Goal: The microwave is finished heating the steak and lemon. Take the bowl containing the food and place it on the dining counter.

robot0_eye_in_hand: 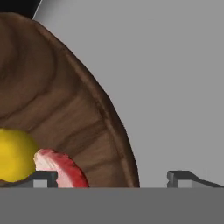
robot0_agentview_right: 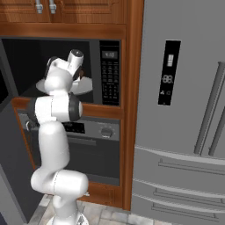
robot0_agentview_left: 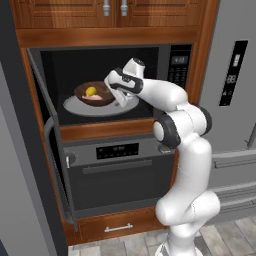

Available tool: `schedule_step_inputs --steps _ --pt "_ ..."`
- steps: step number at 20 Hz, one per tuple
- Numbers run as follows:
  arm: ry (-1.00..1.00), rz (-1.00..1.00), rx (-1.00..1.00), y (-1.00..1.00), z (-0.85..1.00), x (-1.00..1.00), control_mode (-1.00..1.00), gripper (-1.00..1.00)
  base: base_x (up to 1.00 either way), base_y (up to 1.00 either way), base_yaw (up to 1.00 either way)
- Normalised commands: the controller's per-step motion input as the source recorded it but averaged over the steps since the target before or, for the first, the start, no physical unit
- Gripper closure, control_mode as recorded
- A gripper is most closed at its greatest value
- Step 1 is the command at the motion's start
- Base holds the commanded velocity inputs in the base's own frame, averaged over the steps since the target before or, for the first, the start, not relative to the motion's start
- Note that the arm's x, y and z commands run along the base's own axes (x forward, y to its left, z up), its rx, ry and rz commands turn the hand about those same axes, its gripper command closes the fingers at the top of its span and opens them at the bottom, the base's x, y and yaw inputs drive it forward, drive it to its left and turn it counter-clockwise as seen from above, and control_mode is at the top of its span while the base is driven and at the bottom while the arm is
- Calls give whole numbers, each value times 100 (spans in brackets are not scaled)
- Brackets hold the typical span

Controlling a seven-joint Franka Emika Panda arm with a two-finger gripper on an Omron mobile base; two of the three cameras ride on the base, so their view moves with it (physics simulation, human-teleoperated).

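Note:
The microwave stands open, and inside it the dark brown bowl rests on the white turntable plate. In the bowl lie the yellow lemon and the pinkish steak. My gripper reaches into the cavity at the bowl's right side. In the hand view the gripper is open and straddles the rim of the bowl. One fingertip is inside by the steak and lemon, the other outside over the plate. The dining counter is out of view.
The microwave door hangs open to the left, down past the oven below. A grey fridge stands to the right, past a wooden post. Wood cabinets run above the microwave's button panel.

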Motion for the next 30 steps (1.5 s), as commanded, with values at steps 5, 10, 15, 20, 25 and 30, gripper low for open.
schedule_step_inputs --steps 5,10,15,20,25,30 --pt "2 0 0 8 -28 7 -100 100 0 0 0" --pt "0 0 0 0 -5 0 -100 100 0 0 0" --pt "0 0 0 0 0 -2 -100 100 0 0 0" --pt "-2 0 0 -1 0 -71 -100 100 0 0 0" --pt "-10 0 0 -10 0 -100 -100 100 0 0 0" --pt "-21 0 5 -19 0 -100 -100 100 0 0 0"
